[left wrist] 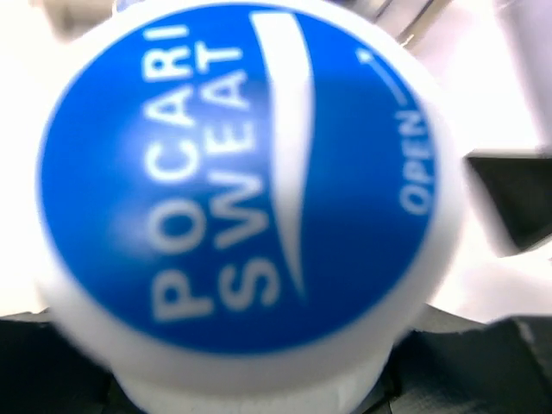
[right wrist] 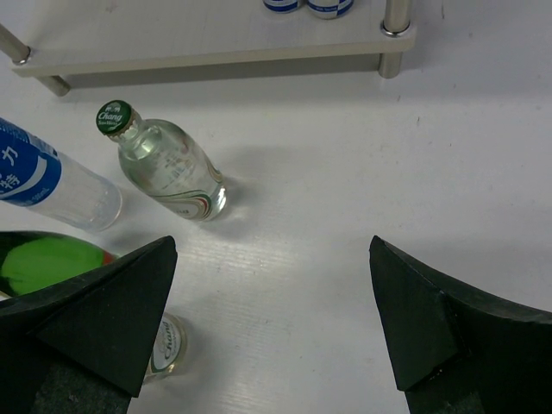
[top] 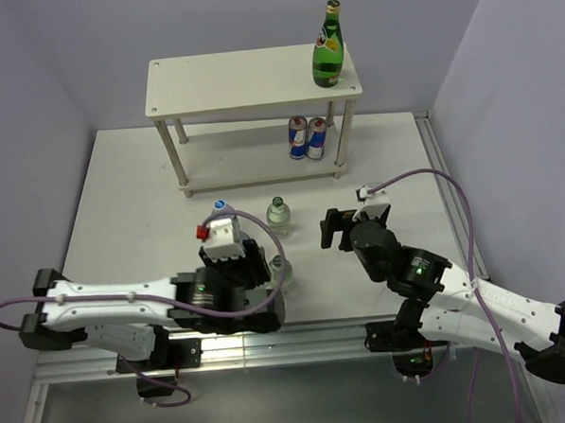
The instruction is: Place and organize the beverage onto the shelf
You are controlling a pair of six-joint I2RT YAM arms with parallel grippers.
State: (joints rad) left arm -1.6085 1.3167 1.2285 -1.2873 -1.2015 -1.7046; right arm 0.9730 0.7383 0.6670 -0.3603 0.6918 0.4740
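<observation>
The pale two-tier shelf (top: 247,76) stands at the back; its lower board shows in the right wrist view (right wrist: 216,39). A green bottle (top: 327,48) stands on the top board at the right, and two cans (top: 307,137) stand on the lower board. My left gripper (top: 230,257) points nearly sideways, shut on a Pocari Sweat bottle (top: 220,210), whose blue cap (left wrist: 237,177) fills the left wrist view and hides the fingers. My right gripper (top: 336,230) (right wrist: 272,246) is open and empty over bare table.
One clear Chang bottle (top: 278,215) (right wrist: 168,168) stands between the grippers. A second Chang bottle (top: 278,266) (right wrist: 164,345) stands close beside the left gripper. Another Pocari bottle's body (right wrist: 52,177) shows at the left of the right wrist view. Walls close in on both sides.
</observation>
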